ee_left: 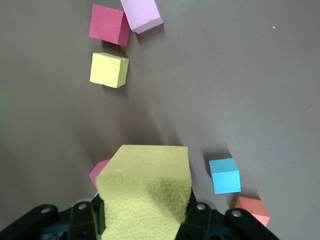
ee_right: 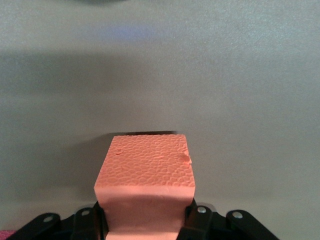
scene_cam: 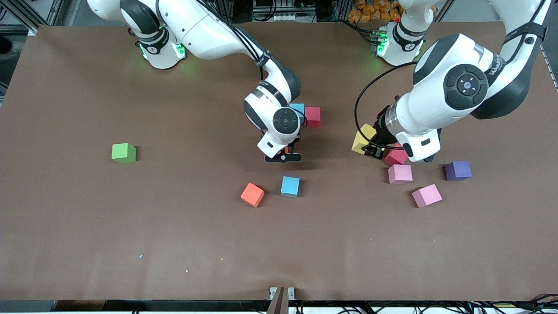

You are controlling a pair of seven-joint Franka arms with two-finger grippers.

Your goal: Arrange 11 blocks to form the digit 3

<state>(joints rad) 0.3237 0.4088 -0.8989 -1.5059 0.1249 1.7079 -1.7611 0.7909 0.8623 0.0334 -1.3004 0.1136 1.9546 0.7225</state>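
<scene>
Visibly two pink blocks (scene_cam: 400, 174), one purple block (scene_cam: 457, 170)

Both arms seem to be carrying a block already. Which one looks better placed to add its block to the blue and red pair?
Probably the right. Its gripper, shut on an orange block, is close to the blue block and red block. The left gripper, holding a yellow block, is toward the left arm's end.

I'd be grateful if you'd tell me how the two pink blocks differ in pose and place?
One pink block sits nearly square to the table edges; the other pink block is turned at an angle. The first lies right beside a red block under the left gripper; the second lies apart, nearer the front camera. Both are same-size cubes, resting flat and not held.
</scene>
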